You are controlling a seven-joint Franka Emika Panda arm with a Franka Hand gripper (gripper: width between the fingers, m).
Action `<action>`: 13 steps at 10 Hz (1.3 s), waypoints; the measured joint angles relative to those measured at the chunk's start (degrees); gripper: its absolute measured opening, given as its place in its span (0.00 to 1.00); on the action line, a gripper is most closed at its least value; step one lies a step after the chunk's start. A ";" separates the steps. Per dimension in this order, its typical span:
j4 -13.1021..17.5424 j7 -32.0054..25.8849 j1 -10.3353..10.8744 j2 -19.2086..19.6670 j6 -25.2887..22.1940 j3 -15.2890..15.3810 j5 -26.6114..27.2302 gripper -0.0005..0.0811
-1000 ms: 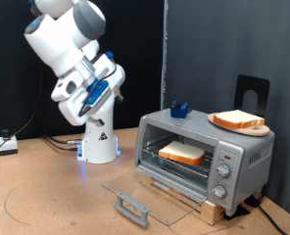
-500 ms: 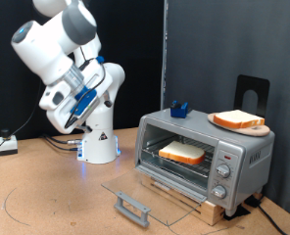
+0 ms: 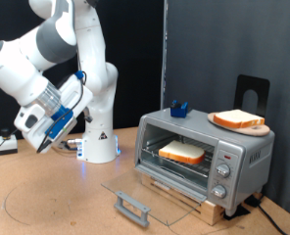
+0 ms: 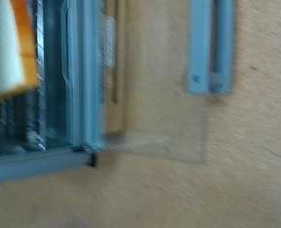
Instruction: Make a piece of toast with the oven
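Observation:
The silver-grey oven [image 3: 209, 157] stands at the exterior view's right with its glass door [image 3: 135, 191] dropped flat and the grey bar handle [image 3: 132, 208] at the front. A piece of toast [image 3: 182, 152], pale with a tan crust, lies on the wire rack inside. A second, alike slice [image 3: 238, 120] rests on a wooden plate on the oven's top. My gripper [image 3: 59, 119] hangs far off at the exterior view's left, well away from the oven and holding nothing that shows. The blurred wrist view shows the door glass [image 4: 164, 123], the handle [image 4: 209, 47] and the slice's edge [image 4: 8, 47], but no fingers.
A small blue object [image 3: 178, 108] sits on the oven's top near its back left corner. A black stand [image 3: 251, 93] rises behind the plate. The arm's base [image 3: 98, 142] stands behind on the wooden tabletop [image 3: 47, 196], with cables [image 3: 8, 145] at the far left.
The arm has swung from above the table's middle down towards the exterior view's left, away from the oven. The oven, its open door and both slices have stayed put.

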 joint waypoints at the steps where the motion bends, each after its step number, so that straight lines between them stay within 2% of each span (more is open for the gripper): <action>1: 1.41 -0.02 5.04 1.96 0.58 -4.81 -2.28 1.00; 2: 1.96 0.00 7.90 3.83 1.49 -7.64 -3.83 1.00; 3: 2.64 0.06 9.78 5.73 1.78 -9.15 -4.74 1.00; 5: 2.88 1.00 10.50 5.89 -0.81 -10.07 -4.77 1.00; 7: 3.55 2.12 14.00 7.98 -3.01 -14.08 -5.46 1.00; 10: 3.32 5.30 19.44 12.38 1.99 -20.75 -8.30 1.00; 13: 3.68 7.52 24.80 17.70 2.68 -26.39 -9.93 1.00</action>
